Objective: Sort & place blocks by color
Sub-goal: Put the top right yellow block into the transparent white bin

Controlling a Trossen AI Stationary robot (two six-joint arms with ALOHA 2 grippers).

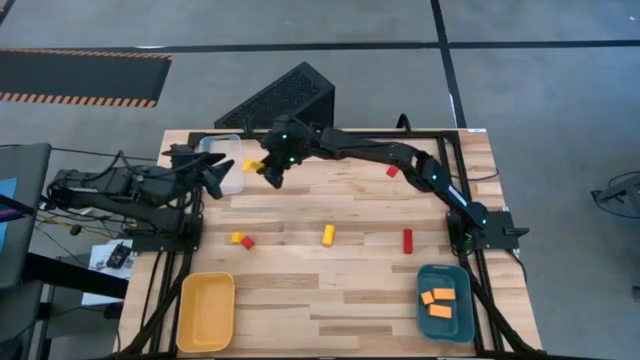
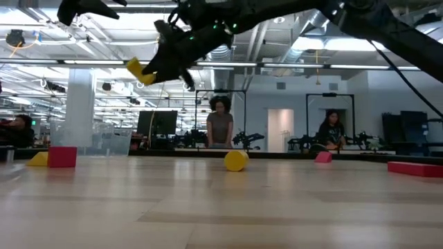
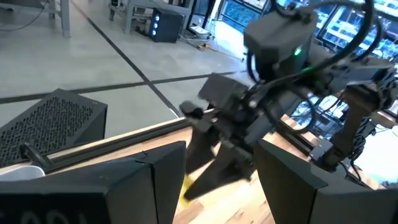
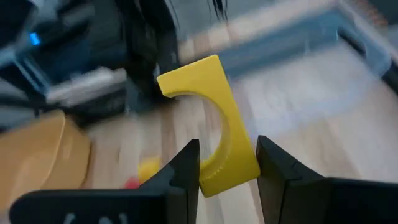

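My right gripper (image 4: pixel 227 163) is shut on a yellow arch block (image 4: pixel 208 106) and reaches across to the table's far left, next to the clear tray (image 1: pixel 225 160); the low view shows the arch block (image 2: pixel 136 69) high above the table. My left gripper (image 1: pixel 212 172) hovers open by the clear tray, facing the right gripper (image 3: pixel 217 162). Other blocks lie flat on the wood: a yellow cylinder (image 1: pixel 328 235), a red bar (image 1: pixel 407 240), a small red block (image 1: pixel 392 171), and a yellow and red pair (image 1: pixel 241 240). Orange blocks (image 1: pixel 438 302) lie in the teal tray. My right gripper pinches the arch block between its two fingers by one leg end (image 4: pixel 227 171), the finger (image 4: pixel 186 165) against its straight back. The rest of the arch sticks out beyond the fingertips. The fingers slant downward toward the table's left. The block is lifted clear of the table.
A yellow tray (image 1: pixel 207 310) sits at the near left corner and a teal tray (image 1: pixel 452 325) at the near right. A black perforated box (image 1: pixel 280 98) stands behind the far edge. The two grippers are close together near the clear tray. People stand in the room beyond.
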